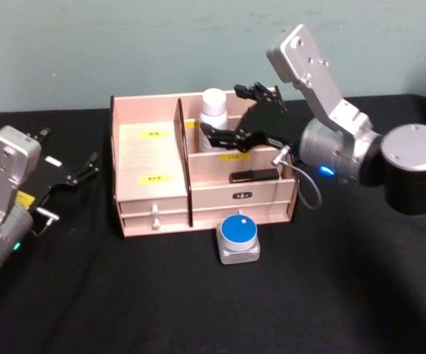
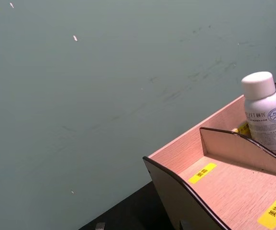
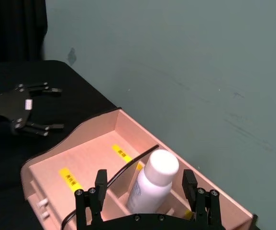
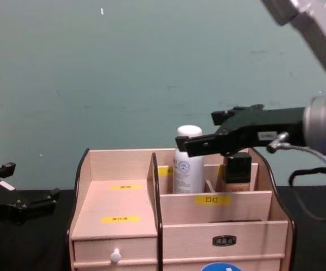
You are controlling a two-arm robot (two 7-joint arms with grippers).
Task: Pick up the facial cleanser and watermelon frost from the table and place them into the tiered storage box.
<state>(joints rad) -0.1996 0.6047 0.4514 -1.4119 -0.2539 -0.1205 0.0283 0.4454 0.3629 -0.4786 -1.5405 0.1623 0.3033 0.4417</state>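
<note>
Hovering over the rear right section of the light wooden tiered storage box, with its stepped compartments and dark edges, the right gripper holds its black fingers spread wide, pinching nothing. Between and just beyond those fingers stands the facial cleanser, a tall white cylindrical bottle with a rounded white cap, upright in the back compartment; a gap shows on either side of it in the right wrist view. Its front carries small blue print with a round emblem, too fine to read. Just to the gripper's right side, in the neighbouring back cell, stands a short beige bottle with a black cap. Below the gripper, on the front wall of that row, a yellow label reads 口红; the other yellow labels on the stepped left half bear Chinese characters too small to make out. A small dark plate sits on the tier lower down. The watermelon frost, a squat clear jar with a wide round blue lid, rests on the black table just in front of the drawers, well below the gripper and nearer the robot. Far off to that gripper's left, the left gripper is parked over the table beside the box, its fingers also apart.
</note>
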